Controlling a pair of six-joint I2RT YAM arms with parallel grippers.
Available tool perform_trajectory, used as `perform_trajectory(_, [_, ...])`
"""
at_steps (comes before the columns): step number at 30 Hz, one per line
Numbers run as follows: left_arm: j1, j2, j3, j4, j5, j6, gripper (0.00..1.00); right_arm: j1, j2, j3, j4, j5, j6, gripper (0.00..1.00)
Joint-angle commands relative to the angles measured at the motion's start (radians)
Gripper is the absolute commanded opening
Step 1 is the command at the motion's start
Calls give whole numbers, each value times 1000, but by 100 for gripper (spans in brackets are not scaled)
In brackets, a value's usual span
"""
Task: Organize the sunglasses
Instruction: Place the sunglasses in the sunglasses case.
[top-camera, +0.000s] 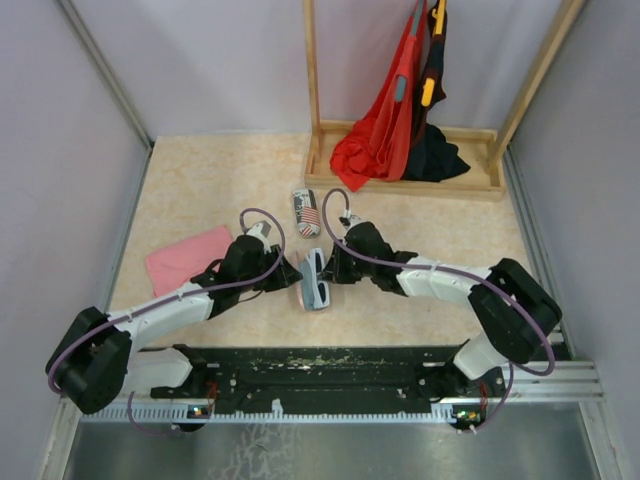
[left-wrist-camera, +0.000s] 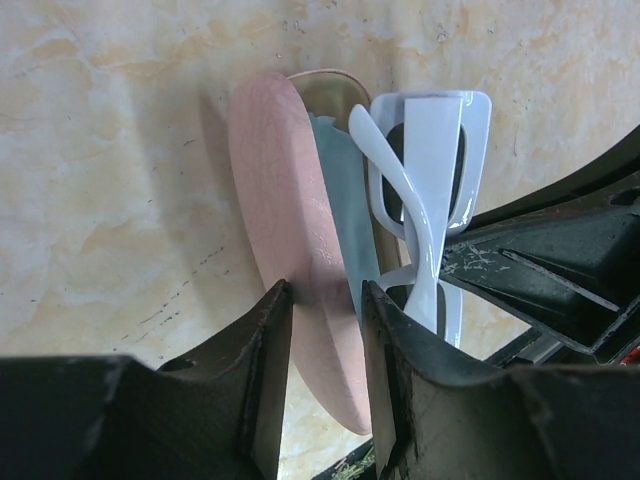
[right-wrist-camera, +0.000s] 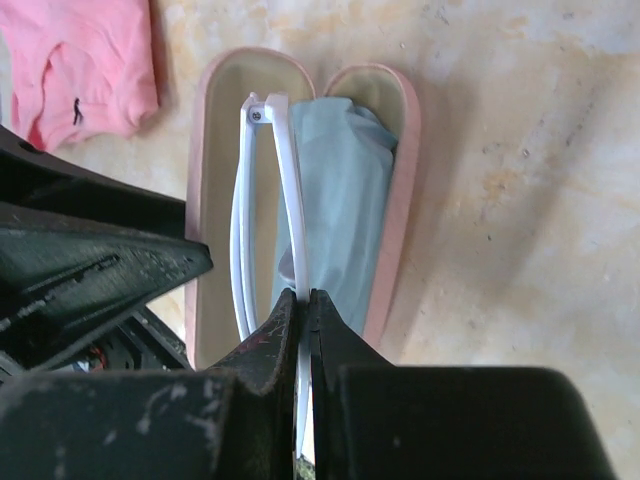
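The white-framed sunglasses (top-camera: 319, 278) lie folded over an open pink case (top-camera: 303, 290) at the table's middle, half inside it. My right gripper (right-wrist-camera: 305, 300) is shut on one thin white temple arm (right-wrist-camera: 292, 180) of the sunglasses, above the case's cream lining (right-wrist-camera: 220, 200). A light-blue cloth (right-wrist-camera: 340, 200) is tucked in the case's other half. My left gripper (left-wrist-camera: 322, 330) is closed on the case's pink shell (left-wrist-camera: 285, 190), one finger on each side of it. The white frame with its dark lenses (left-wrist-camera: 432, 140) stands just right of that shell, beside the cloth (left-wrist-camera: 345, 190).
A flag-printed case (top-camera: 307, 212) lies just behind the pink one. A pink cloth (top-camera: 188, 258) is spread at the left. A wooden rack (top-camera: 480, 185) at the back right holds red and black garments (top-camera: 385, 140). Grey walls close in both sides.
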Motion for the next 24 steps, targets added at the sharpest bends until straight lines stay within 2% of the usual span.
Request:
perform_trajectory(1, [-9, -16, 22, 29, 9, -1, 40, -9, 31, 76, 71, -25, 2, 0])
perform_trajectory(24, [-9, -8, 27, 31, 15, 1, 39, -9, 145, 117, 60, -19, -7, 0])
